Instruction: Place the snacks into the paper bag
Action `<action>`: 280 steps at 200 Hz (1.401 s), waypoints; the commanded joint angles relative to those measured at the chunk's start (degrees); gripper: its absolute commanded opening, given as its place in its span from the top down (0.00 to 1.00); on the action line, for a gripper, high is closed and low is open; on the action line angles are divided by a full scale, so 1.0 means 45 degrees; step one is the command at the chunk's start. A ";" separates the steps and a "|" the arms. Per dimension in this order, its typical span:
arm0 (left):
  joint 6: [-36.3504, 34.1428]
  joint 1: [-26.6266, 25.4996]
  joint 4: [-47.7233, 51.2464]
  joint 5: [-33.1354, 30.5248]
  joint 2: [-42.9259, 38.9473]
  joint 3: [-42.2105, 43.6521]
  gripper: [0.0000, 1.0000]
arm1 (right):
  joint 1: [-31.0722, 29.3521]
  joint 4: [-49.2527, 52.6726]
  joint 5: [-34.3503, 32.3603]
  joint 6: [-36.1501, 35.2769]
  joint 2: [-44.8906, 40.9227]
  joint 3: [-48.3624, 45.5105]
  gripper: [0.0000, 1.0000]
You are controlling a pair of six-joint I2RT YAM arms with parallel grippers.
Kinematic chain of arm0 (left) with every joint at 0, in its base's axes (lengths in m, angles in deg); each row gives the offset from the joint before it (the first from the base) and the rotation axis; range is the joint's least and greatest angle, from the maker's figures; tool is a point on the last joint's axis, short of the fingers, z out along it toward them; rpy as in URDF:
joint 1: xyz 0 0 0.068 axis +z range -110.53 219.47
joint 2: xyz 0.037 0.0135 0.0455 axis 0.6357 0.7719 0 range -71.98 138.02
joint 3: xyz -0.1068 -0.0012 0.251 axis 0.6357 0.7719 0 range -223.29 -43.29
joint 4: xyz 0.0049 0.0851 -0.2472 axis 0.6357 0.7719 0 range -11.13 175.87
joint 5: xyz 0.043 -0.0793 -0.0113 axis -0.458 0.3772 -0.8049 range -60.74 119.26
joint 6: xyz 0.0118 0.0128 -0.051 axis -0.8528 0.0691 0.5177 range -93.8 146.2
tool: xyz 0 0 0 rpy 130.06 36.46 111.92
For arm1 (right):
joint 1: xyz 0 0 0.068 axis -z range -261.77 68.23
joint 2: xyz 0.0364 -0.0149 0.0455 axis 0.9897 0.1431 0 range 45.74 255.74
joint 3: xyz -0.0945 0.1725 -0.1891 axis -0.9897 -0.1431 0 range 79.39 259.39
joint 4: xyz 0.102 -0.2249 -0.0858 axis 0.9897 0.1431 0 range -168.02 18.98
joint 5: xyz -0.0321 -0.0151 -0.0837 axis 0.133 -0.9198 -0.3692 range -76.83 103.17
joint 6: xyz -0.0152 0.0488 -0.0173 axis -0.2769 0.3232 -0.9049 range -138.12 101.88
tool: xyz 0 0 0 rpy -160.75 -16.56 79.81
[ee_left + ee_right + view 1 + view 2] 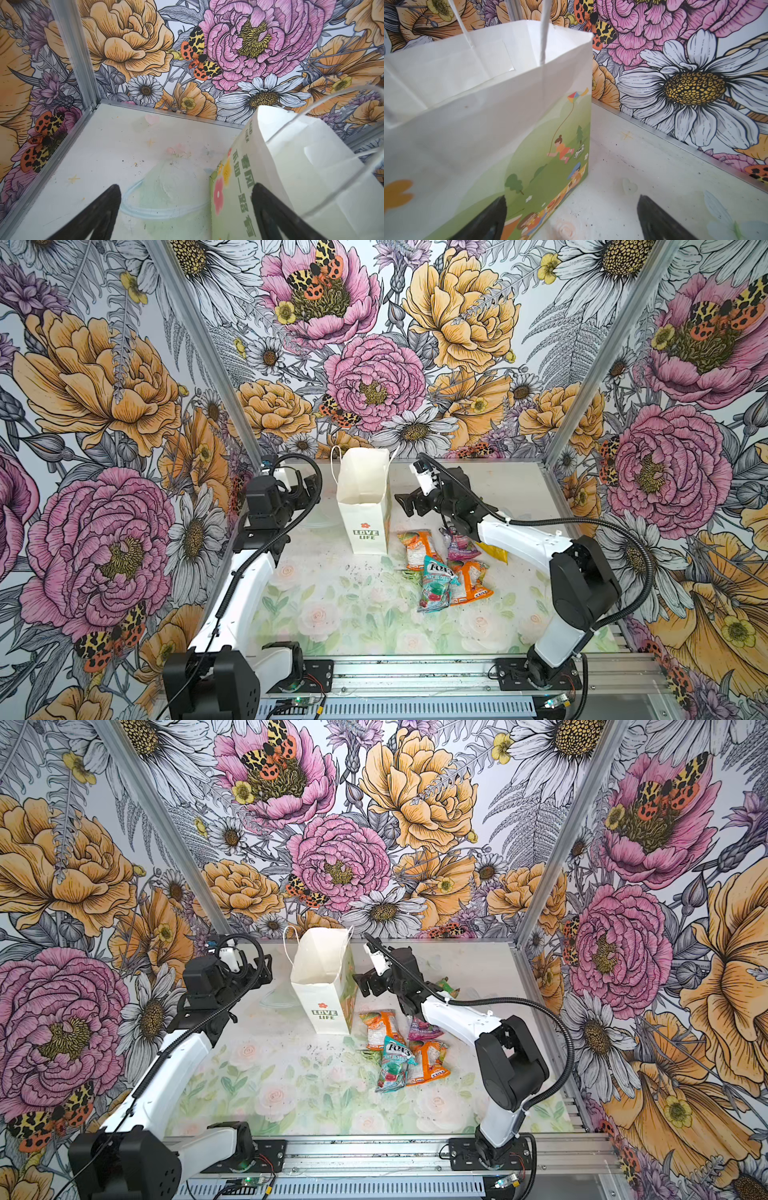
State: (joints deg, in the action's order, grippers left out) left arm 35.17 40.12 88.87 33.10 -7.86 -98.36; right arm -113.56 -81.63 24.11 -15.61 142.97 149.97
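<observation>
Both top views: paper bag point(363, 526) upright mid-table, mouth open, snacks point(444, 568) outside it, both my grippers empty.
My left gripper point(185, 212) hangs close beside the bag's left face, jaws wide apart, nothing between them. My right gripper point(571, 220) sits close to the meadow-print face, jaws apart too. Snacks are piled on the table point(332, 605) right of the bag: teal FOX'S packet point(436, 583) overlapping an orange-white packet point(471, 580), second orange-white packet point(417, 549), purple-pink packet point(459, 545), yellow packet point(494, 551) partly under my right arm.
</observation>
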 commanded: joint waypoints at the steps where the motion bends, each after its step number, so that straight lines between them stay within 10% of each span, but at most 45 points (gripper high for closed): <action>1: -0.0144 -0.0377 0.1801 -0.0393 -0.0545 -0.0495 0.01 | 0.0072 0.1869 0.0436 0.0204 -0.1013 -0.0009 0.00; 110: 0.0359 -0.2477 0.5041 -0.0256 0.0797 -0.3177 0.01 | -0.0084 0.3233 -0.0105 0.2053 -0.5278 -0.3001 0.00; 280: 0.0950 -0.3073 0.5752 -0.1115 0.3572 -0.5183 0.15 | -0.0142 0.3572 -0.0517 0.2335 -0.4635 -0.2864 0.00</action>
State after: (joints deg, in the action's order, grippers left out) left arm 38.38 26.83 114.66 29.86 7.42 -119.63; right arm -113.83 -65.29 22.60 -5.50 121.51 136.07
